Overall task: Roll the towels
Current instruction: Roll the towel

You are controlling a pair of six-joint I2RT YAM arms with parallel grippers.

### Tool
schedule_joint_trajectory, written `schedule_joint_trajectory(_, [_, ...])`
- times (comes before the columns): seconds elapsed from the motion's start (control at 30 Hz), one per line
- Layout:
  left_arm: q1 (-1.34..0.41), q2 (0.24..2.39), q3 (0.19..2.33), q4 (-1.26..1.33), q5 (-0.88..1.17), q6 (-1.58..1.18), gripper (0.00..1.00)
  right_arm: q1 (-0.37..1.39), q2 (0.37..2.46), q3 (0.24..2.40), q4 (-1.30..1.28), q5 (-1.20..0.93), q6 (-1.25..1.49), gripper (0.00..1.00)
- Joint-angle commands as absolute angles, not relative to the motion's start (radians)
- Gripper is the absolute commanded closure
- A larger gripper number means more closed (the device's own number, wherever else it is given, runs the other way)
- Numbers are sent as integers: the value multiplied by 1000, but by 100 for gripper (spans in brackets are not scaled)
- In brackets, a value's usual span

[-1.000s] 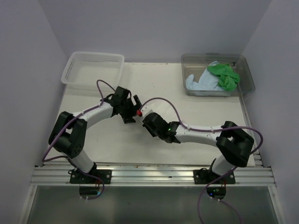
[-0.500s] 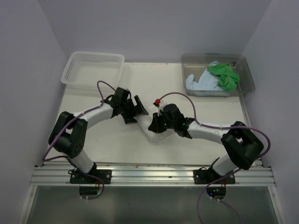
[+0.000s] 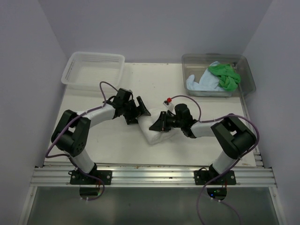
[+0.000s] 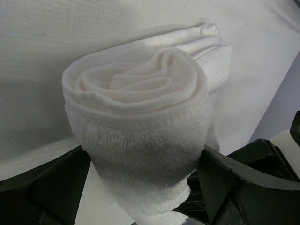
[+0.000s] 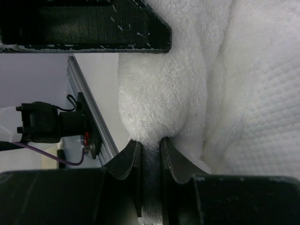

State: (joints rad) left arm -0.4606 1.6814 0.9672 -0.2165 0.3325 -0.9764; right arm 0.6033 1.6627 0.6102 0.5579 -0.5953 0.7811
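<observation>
The white towel (image 3: 157,136) lies rolled at the table's middle. My left gripper (image 3: 140,108) stands open at its far left end. In the left wrist view the roll (image 4: 140,108) sits end-on between the wide jaws of the left gripper (image 4: 143,152), whose fingers (image 4: 234,183) flank it. My right gripper (image 3: 156,124) is shut on a fold of the white towel (image 5: 187,70), pinched at the right gripper's tips (image 5: 150,143). The green towel (image 3: 225,75) and the light blue towel (image 3: 201,83) lie crumpled in the clear tub.
The clear tub (image 3: 249,77) stands at the back right. The white lattice basket (image 3: 93,70) stands at the back left. The two grippers are close together over the towel. A metal rail (image 3: 150,176) runs along the near edge.
My right arm turned, and its gripper now grips the towel from the right. My left gripper stayed open and shifted slightly right. The towel has come into view.
</observation>
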Motion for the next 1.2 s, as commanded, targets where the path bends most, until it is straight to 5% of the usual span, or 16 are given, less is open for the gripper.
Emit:
schedule_joint_trajectory(0.0, [-472, 1710, 966, -161, 333, -950, 7, 589, 1709, 580, 644, -703, 890, 100])
schedule_joint_trajectory(0.27, [-477, 1763, 971, -137, 331, -942, 5, 583, 1721, 594, 594, -710, 865, 100])
schedule_joint_trajectory(0.43, [-480, 1772, 974, -159, 293, -959, 35, 577, 1720, 597, 569, -707, 864, 99])
schedule_joint_trajectory(0.47, [-479, 1772, 974, -170, 284, -960, 42, 575, 1710, 604, 542, -683, 836, 92])
schedule_joint_trajectory(0.5, [-480, 1772, 974, -176, 281, -966, 44, 575, 1694, 615, 491, -658, 815, 72])
schedule_joint_trajectory(0.73, [-483, 1815, 1008, -273, 270, -971, 47, 687, 1435, 782, -91, -184, 536, 26])
schedule_joint_trajectory(1.17, [-491, 1829, 1011, -304, 245, -991, 48, 1150, 1575, 1117, -448, 608, 287, 21])
